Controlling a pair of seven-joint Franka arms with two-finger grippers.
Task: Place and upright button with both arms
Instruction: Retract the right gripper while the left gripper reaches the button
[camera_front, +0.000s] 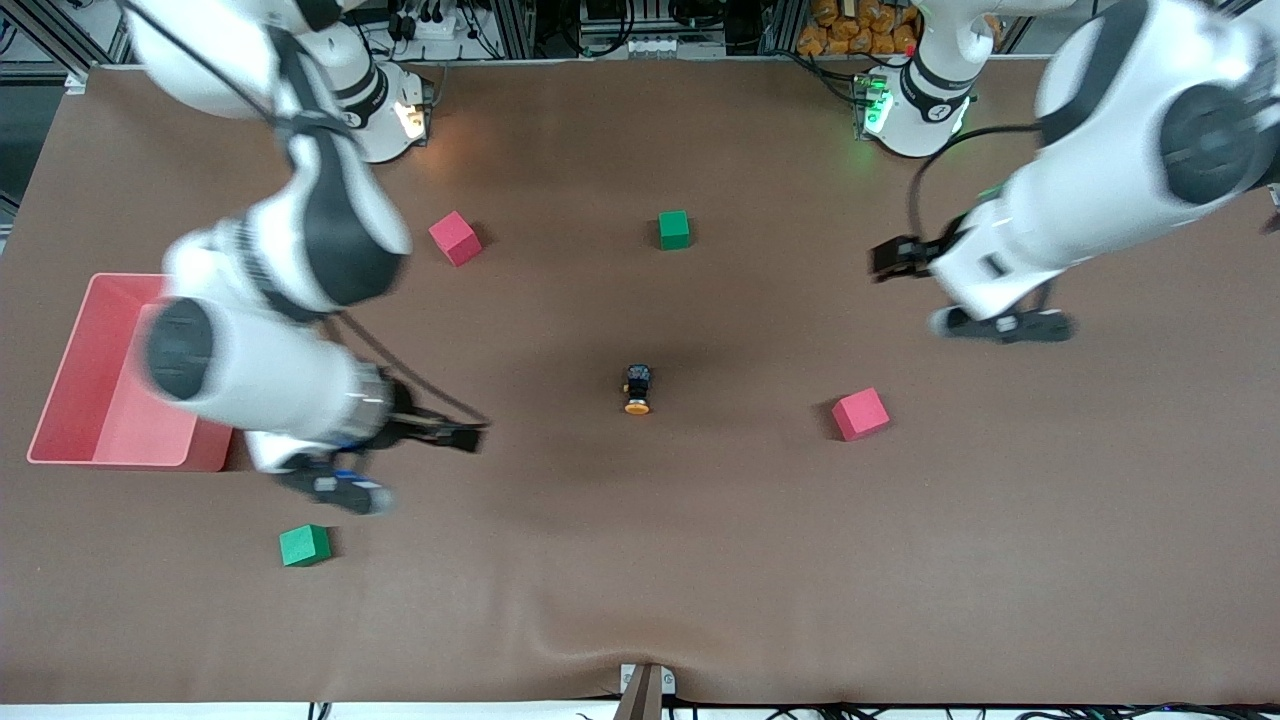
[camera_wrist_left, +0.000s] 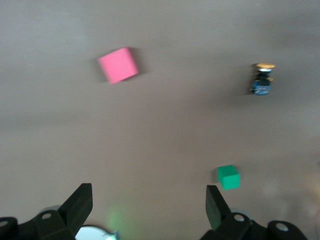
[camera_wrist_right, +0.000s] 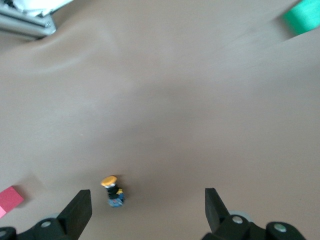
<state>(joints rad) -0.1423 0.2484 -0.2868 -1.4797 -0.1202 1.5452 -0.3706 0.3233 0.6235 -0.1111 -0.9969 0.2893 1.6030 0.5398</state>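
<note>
The button lies on its side in the middle of the brown table, orange cap toward the front camera and dark body away from it. Nothing touches it. My right gripper hangs open and empty over the cloth between the pink tray and the button. In the right wrist view the button shows between the fingers of the open right gripper. My left gripper is open over the left arm's end of the table. In the left wrist view, the button sits well away from the open left gripper.
A pink tray sits at the right arm's end. Two red cubes and two green cubes lie scattered around the button. The cloth wrinkles near the front edge.
</note>
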